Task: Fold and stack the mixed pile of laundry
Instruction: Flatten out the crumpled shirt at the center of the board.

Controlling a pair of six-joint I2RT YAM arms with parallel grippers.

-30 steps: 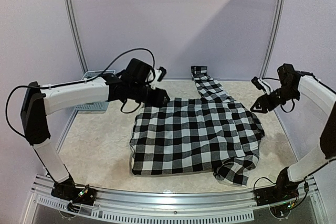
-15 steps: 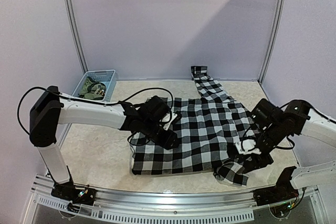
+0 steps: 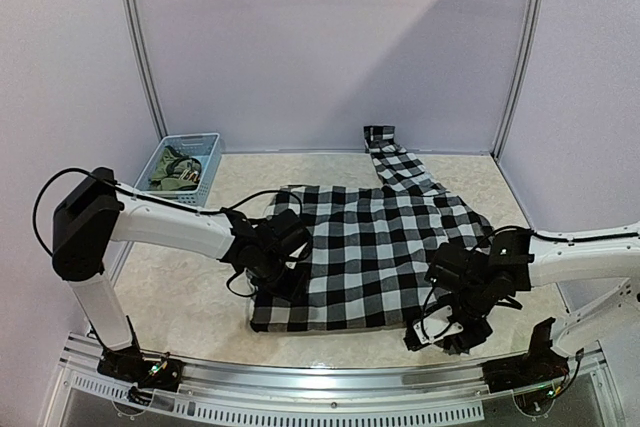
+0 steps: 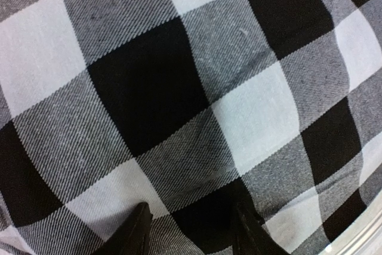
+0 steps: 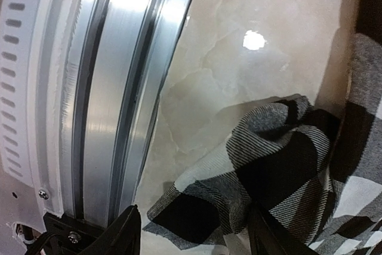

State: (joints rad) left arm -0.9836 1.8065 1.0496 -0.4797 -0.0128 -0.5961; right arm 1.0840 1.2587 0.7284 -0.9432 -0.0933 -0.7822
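Lowered, the right gripper [image 5: 194, 222] gapes empty astride the sleeve [image 5: 268, 171] of the checked shirt [image 3: 370, 247], trailing toward five o'clock.

Left arm [image 3: 160, 222]: white link shells, black joint housings, large black elbow block.
Right arm [image 3: 590, 262]: white links, black wrist assembly.
Cables [image 3: 36, 215]: thin black, looping along both arms.
Bases [image 3: 140, 367]: 2 black mounts.
Claw fingers [image 4: 138, 234]: 2 per arm, matte black, tapered.
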